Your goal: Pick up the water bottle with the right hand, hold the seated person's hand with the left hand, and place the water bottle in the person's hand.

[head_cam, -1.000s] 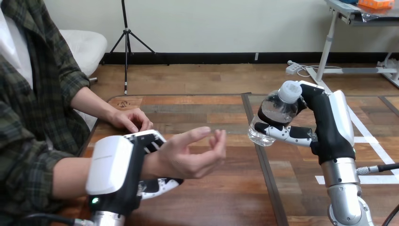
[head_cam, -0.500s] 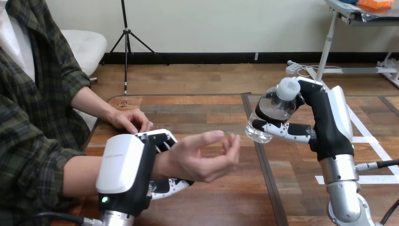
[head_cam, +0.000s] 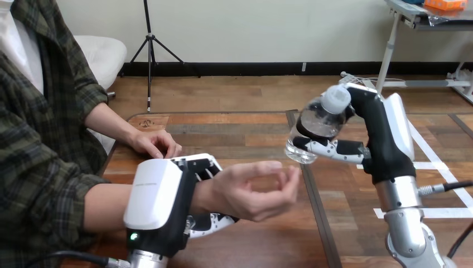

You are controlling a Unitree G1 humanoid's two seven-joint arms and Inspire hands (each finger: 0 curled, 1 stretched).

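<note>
Plastic water bottle gripped in right hand.

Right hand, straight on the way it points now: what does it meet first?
Can't tell what comes first beyond the water bottle that the right hand grips; depth unclear.

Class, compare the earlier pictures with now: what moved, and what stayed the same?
The right hand carried the water bottle leftward, while the left hand, curled round the person's wrist, drew the person's raised hand rightward, closing the gap. Both grips held; the person's other hand stayed on the table.
</note>
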